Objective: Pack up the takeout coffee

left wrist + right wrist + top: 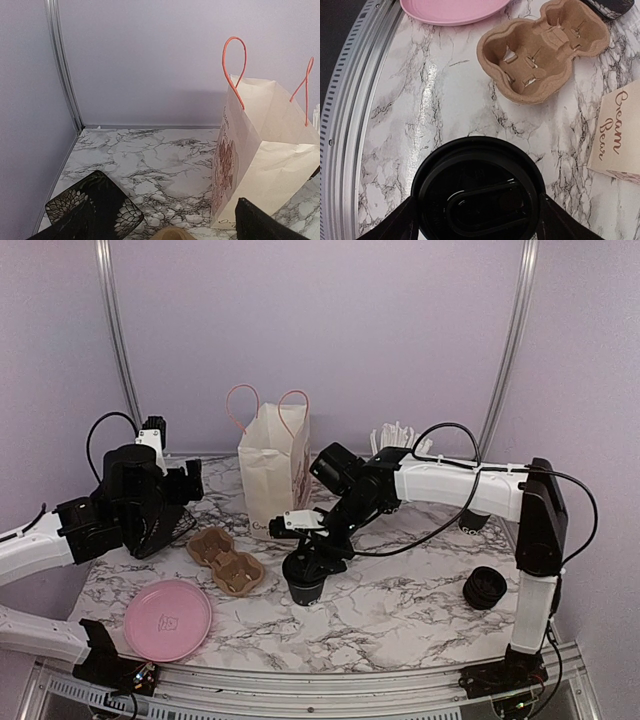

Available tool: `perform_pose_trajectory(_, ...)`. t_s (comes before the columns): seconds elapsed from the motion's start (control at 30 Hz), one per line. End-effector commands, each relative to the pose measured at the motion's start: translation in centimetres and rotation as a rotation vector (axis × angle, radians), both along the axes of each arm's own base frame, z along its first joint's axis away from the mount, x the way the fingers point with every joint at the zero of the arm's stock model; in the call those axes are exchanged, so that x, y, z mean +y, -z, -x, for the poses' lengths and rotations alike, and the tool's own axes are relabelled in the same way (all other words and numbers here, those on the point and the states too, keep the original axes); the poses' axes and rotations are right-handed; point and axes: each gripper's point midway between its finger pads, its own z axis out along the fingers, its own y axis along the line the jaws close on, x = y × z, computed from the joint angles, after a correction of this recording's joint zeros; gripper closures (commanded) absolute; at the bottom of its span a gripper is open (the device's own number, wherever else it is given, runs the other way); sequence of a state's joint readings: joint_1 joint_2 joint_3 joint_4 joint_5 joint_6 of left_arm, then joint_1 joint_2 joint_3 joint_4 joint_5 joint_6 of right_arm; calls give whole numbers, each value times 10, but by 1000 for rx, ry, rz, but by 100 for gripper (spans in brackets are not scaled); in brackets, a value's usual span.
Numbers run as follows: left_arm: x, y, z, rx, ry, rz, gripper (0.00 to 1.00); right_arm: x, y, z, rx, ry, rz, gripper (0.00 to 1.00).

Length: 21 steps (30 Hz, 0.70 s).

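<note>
The right end effector (477, 217) grips the coffee cup (476, 175) at its black lid, one finger on each side. The brown cup tray (545, 47) sits nearby.

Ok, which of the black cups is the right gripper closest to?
The lidded cup beside the cardboard carrier: the right gripper holds it. The black cup behind that arm stands well off.
</note>
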State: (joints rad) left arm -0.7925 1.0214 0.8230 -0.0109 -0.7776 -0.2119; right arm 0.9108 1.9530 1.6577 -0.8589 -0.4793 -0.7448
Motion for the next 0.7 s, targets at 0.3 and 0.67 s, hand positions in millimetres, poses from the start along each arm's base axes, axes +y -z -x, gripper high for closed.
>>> perform_pose_trajectory(0.3, 4, -2, -1, -4, -1, -23, 1, -6, -5, -8, -33, 77, 31, 34)
perform_pose_trajectory(0.67, 5, -6, -2, -6, -4, -17, 1, -62, -42, -116, -64, 407, -47, 36)
